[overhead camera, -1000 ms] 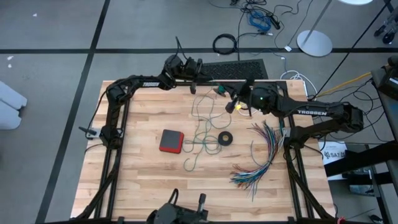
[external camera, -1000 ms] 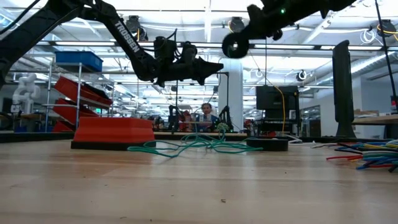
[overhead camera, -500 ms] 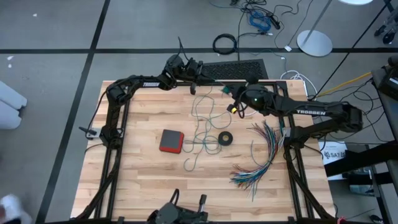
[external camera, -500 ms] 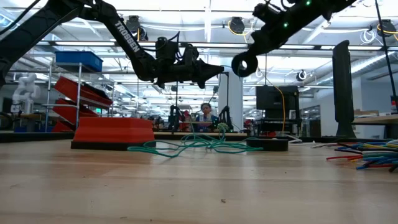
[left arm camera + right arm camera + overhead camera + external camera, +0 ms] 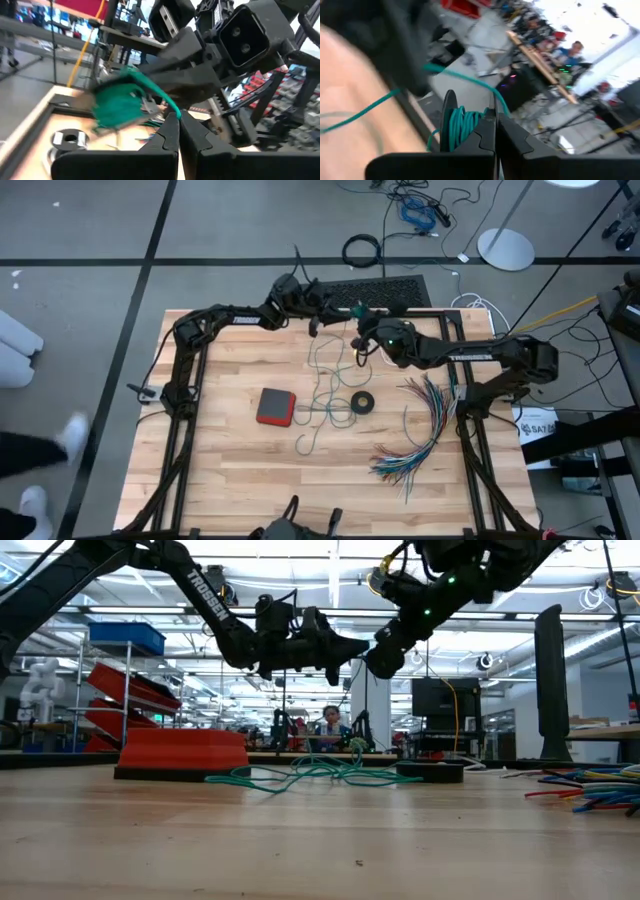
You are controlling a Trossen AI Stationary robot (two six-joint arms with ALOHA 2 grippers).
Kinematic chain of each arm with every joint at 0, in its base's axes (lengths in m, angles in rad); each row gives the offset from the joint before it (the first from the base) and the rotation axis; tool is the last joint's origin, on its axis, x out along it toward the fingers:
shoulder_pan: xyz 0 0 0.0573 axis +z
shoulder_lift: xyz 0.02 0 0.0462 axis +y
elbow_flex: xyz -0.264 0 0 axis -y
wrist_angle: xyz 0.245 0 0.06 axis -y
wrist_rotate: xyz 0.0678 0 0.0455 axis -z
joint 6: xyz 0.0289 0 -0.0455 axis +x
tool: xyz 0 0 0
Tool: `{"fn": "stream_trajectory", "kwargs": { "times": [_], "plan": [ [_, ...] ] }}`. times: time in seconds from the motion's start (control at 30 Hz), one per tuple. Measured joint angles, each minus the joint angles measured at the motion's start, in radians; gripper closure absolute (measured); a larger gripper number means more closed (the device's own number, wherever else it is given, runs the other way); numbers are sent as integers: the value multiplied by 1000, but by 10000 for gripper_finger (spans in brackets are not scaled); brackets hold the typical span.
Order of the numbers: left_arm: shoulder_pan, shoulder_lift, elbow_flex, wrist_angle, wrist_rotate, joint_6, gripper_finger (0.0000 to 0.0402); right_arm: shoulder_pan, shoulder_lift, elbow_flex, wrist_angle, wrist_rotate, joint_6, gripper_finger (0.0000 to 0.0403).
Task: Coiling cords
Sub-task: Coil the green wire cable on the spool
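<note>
The teal-green cord runs from a slack tangle on the table (image 5: 322, 395), which the low view shows as flat loops (image 5: 310, 772), up to both grippers above the far middle of the table. My left gripper (image 5: 335, 308) points level and is shut on the cord near its teal spool (image 5: 117, 102). My right gripper (image 5: 364, 336) stands close beside it, tip to tip in the low view (image 5: 385, 658), and is also shut, with turns of the cord around a spool it holds. A white cord lies looped on the floor beyond the table's far right corner. My left gripper pinches the teal cord between its two fingertips. The fingers are level and point toward the table's right. The spool is past the tips, clear of the table. My right gripper has several turns of the teal cord wound around the spool it holds. One strand (image 5: 496, 97) passes over the shut tips. The fingers are about level and point toward my left gripper. The rest of the cord hangs slack toward the table.
A red and black box (image 5: 275, 406) and a small black ring (image 5: 362, 402) lie beside the tangle. A fan of multicoloured wires (image 5: 415, 435) covers the right side. A black grid panel (image 5: 378, 288) sits at the far edge. A person's feet (image 5: 40, 470) show beyond the left edge.
My right gripper has come down and moved toward my left gripper, rolling its wrist as it went. My left gripper has shifted a little toward the table's right and rolled too. Both have stayed shut. The cord's tangle on the table has kept its place.
</note>
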Motion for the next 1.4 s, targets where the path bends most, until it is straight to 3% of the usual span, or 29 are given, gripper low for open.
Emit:
{"fn": "stream_trajectory", "kwargs": {
  "times": [0.1,0.23,0.57,0.8,1.07,1.17,1.4],
  "plan": [
    [-9,0,0,1,14,-31,402,-1,42,0,102,73,-41,403],
    [-10,0,0,1,48,-55,402,-1,60,0,132,77,-57,403],
    [73,0,0,44,57,-88,402,33,-9,-1,-53,-135,46,403],
    [103,0,0,27,60,-79,402,73,-18,-1,-62,-139,29,403],
    [148,-1,0,-119,33,20,402,134,-47,-1,-14,-93,-50,403],
    [152,-1,0,-122,33,25,402,153,-63,0,-2,-50,-102,403],
    [174,-2,0,-112,18,23,402,189,-83,0,-6,-58,-102,403]
  ]
}}
